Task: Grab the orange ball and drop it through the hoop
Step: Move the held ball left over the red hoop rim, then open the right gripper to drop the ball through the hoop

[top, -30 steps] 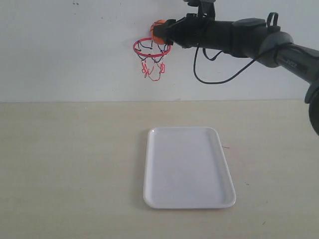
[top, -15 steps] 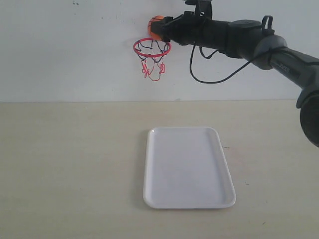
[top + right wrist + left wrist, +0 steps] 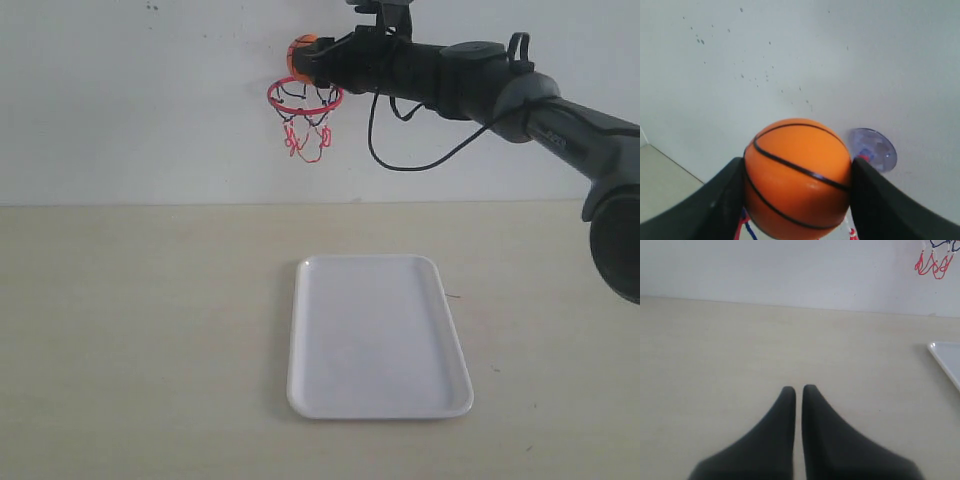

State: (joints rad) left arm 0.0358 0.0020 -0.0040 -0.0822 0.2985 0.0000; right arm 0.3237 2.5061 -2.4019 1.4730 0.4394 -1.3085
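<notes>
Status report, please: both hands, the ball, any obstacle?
Right hand shut on orange ball, held above hoop rim. Left hand shut, empty, away from hoop. Nothing blocks the hoop.

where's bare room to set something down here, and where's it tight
Wide bare tabletop left of the white tray; a narrower strip right of it; the tray holds nothing. Tight by the wall, where the right gripper holds the orange ball above the hoop.

a white tray [image 3: 380, 340] lies on the table [image 3: 140, 330].
</notes>
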